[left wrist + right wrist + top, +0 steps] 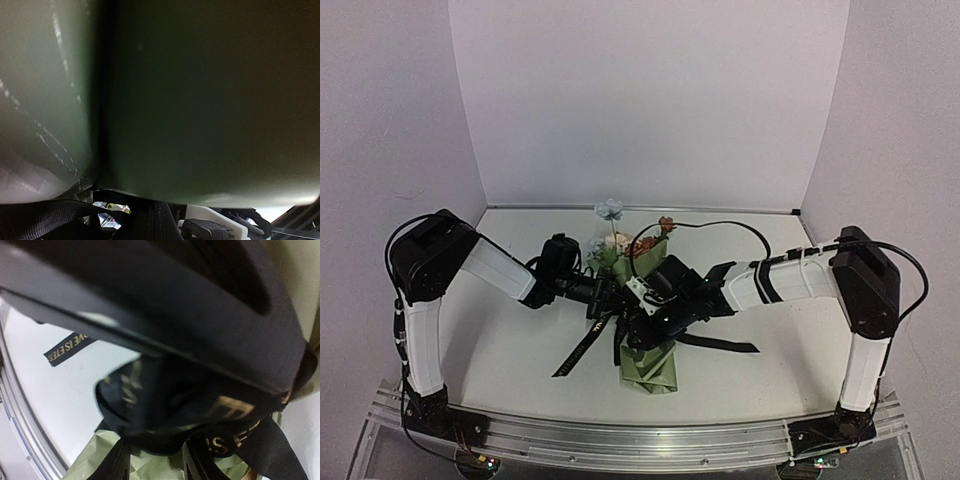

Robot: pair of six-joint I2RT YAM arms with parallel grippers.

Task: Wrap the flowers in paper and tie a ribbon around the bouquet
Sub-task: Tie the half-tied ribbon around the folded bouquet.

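The bouquet lies in the middle of the table, its olive-green paper [656, 372] cone pointing towards me and the flowers [612, 212] sticking out at the far end. A black ribbon [582, 347] crosses the cone, with one tail to the left and one to the right. My left gripper [612, 297] presses against the cone's left side; in its wrist view the paper [200, 100] fills the frame and hides the fingers. My right gripper [156, 450] hovers over the cone's middle, fingers [120, 462] apart, with a bunched loop of lettered ribbon [240, 440] at their tips.
Both arms meet over the bouquet, their black cables arching above it. A white part of the right gripper [220, 217] shows under the paper's edge in the left wrist view. A loose ribbon end [67, 347] lies on the white table. White walls stand close behind.
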